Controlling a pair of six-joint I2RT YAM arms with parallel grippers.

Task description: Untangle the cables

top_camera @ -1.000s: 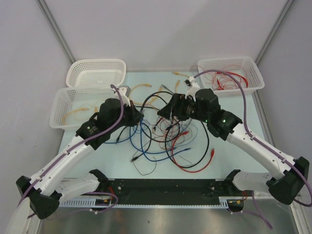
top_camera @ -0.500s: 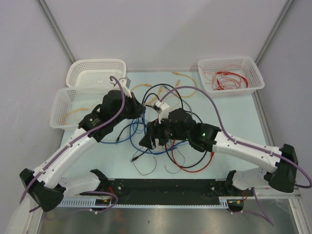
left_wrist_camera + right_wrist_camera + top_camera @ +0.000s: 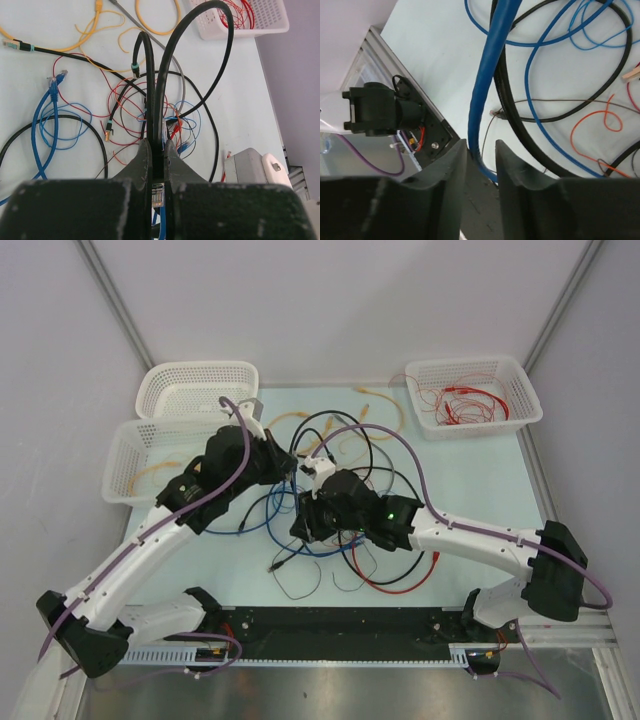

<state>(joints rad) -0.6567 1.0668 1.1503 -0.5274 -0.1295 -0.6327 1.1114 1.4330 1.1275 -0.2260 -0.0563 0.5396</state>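
Setting: a robotics laboratory test cell.

Indicators:
- A left arm (image 3: 140, 550) and a right arm (image 3: 480, 540) are bolted to a black base rail (image 3: 340, 632) at the near edge of a pale counter (image 3: 480, 480).
- Plain grey wall panels (image 3: 330, 310) are set in metal frame struts (image 3: 114, 300).
- White plastic baskets (image 3: 200, 390) stand at the far side.
- Loose cables (image 3: 490, 65) lie spread on the counter.

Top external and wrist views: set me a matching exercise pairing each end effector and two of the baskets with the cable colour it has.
1. left end effector
2. right end effector
3. far right basket
4. near left basket

a. red wires inside
b. black cable clamped
c. orange-yellow wire inside
d. blue cable between jaws

Pairs: 1-b, 2-d, 3-a, 4-c
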